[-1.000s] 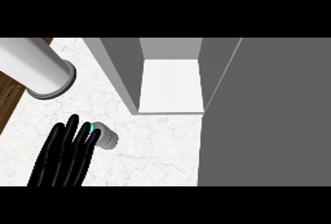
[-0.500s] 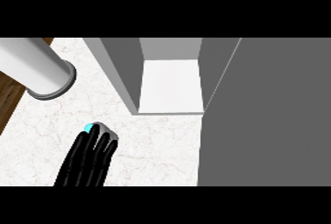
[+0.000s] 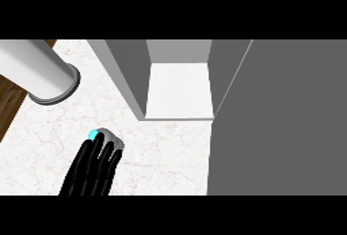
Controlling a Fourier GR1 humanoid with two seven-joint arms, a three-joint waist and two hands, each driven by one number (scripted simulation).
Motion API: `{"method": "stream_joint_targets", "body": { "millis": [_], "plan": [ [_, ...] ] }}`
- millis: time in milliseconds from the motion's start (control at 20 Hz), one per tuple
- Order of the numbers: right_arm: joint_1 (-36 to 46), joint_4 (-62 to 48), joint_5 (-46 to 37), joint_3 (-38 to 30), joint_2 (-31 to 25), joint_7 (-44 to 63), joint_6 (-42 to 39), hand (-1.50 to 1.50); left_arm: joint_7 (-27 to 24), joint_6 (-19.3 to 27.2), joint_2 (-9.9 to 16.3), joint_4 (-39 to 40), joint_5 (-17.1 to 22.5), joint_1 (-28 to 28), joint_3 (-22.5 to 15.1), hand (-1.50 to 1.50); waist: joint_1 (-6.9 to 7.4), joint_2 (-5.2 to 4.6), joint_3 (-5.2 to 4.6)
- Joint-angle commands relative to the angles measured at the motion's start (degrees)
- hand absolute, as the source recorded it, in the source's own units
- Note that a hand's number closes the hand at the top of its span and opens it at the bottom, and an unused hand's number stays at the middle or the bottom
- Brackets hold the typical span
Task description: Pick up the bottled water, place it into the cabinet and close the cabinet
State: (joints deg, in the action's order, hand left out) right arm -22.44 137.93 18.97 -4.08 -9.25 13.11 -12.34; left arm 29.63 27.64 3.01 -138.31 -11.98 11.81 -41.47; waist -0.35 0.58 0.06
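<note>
The bottled water (image 3: 116, 139) stands on the marble counter (image 3: 169, 156) at the lower left, a small grey bottle with a cyan cap toward the left. My left hand (image 3: 92, 170) comes in from the lower edge with straight fingers laid over the bottle, hiding most of it. The cabinet (image 3: 126, 73) stands open behind it, and its white floor (image 3: 180, 89) is bare. The grey cabinet door (image 3: 284, 119) fills the right side of the view. My right hand does not show.
A large pale cylinder (image 3: 37, 71) with a rimmed end slants across the upper left corner. Past the counter's left edge there is brown wooden flooring (image 3: 10, 105).
My left hand has slid to the right, from beside the bottle to on top of it. The bottle and the cabinet door have stayed where they were.
</note>
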Motion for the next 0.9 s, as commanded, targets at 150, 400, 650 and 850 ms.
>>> {"method": "stream_joint_targets", "body": {
  "millis": [150, 400, 650, 850],
  "plan": [
    [-3.96, 9.63, 8.53, -1.27, 0.86, 2.83, -0.15, -1.50, 0.08, 1.11, 4.59, -7.37, -2.40, 1.52, 7.89, -1.50, -0.11, -0.15, -0.08],
    [-7.31, 10.56, 11.21, -3.62, 0.63, 2.02, -2.01, -1.50, -6.02, 2.80, 6.31, -5.26, 0.07, 6.93, 8.98, -1.50, -0.14, -0.05, -0.13],
    [-9.77, 10.38, 12.81, -6.17, 0.19, -0.66, -5.00, -1.50, -7.00, 0.36, 8.79, -1.73, 8.12, 7.79, 17.70, -1.50, -0.79, -0.29, -0.18],
    [-12.20, 11.13, 13.65, -5.64, 0.71, -1.69, -6.57, -1.50, -12.83, -0.38, 8.14, 5.53, 11.75, 9.06, 21.08, -1.50, -1.14, -0.25, -0.21]
  ]
}}
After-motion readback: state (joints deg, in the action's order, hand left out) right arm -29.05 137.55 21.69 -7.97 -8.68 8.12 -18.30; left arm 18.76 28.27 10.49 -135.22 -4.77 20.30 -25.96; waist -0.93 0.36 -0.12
